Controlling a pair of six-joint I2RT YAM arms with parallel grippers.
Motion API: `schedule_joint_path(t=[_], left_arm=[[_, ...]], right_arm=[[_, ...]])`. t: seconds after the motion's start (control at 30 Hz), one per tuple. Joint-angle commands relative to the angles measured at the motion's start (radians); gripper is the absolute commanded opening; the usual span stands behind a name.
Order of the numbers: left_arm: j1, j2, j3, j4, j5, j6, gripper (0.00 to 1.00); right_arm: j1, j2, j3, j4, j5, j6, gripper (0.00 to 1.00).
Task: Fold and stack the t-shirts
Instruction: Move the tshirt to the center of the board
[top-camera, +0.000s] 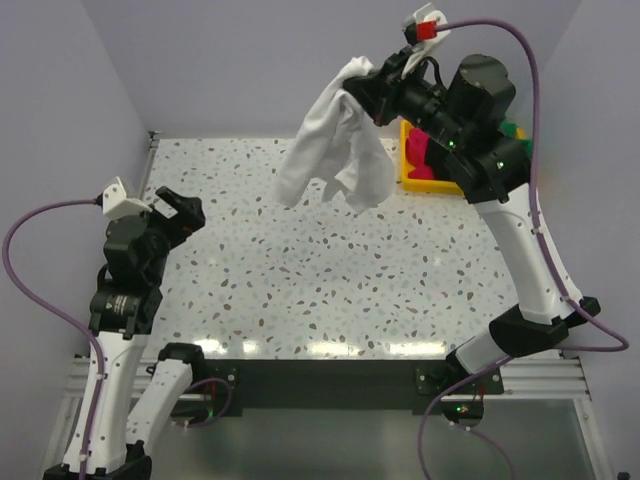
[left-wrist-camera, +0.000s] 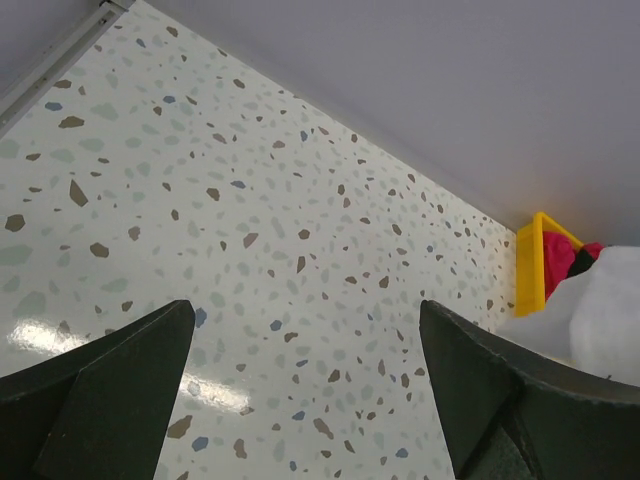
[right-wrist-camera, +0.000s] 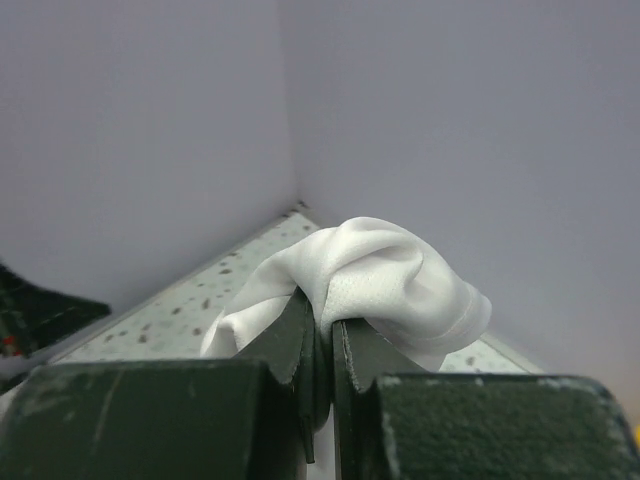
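A white t-shirt (top-camera: 335, 150) hangs bunched in the air above the back of the table, pinched at its top by my right gripper (top-camera: 362, 92), which is shut on it. The right wrist view shows the white cloth (right-wrist-camera: 380, 275) folded over the closed fingertips of that gripper (right-wrist-camera: 325, 320). Magenta-pink cloth (top-camera: 422, 157) and a bit of green cloth (top-camera: 511, 130) lie in the yellow bin (top-camera: 408, 165) at the back right. My left gripper (top-camera: 190, 215) hovers open over the table's left side, nothing between its fingers (left-wrist-camera: 110, 385).
The speckled table (top-camera: 300, 270) is walled on the left, back and right. The yellow bin (left-wrist-camera: 530, 275) stands in the back right corner, partly behind my right arm. In the left wrist view a white cloth edge (left-wrist-camera: 595, 315) shows beside it.
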Motion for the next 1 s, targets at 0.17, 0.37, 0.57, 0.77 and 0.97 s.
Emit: schedule_joint_path(t=[0.17, 0.37, 0.57, 0.77, 0.97], left_arm=[[0.005, -0.085, 0.056, -0.128, -0.062, -0.029, 1.00], [0.005, -0.068, 0.021, -0.145, -0.053, -0.044, 1.00], [0.005, 0.015, -0.075, -0.081, 0.077, -0.015, 1.00], [0.005, 0.122, -0.224, 0.026, 0.198, -0.024, 1.00], [-0.061, 0.225, -0.330, 0.152, 0.295, -0.052, 1.00]], right_arm=[[0.077, -0.040, -0.121, 0.050, -0.197, 0.235, 0.00], [0.017, -0.129, -0.594, 0.022, 0.136, 0.368, 0.00], [-0.206, -0.056, -0.931, -0.002, 0.174, 0.462, 0.78], [-0.200, -0.201, -1.056, 0.004, 0.245, 0.393, 0.99], [0.097, -0.264, -1.106, 0.039, 0.333, 0.327, 0.99]])
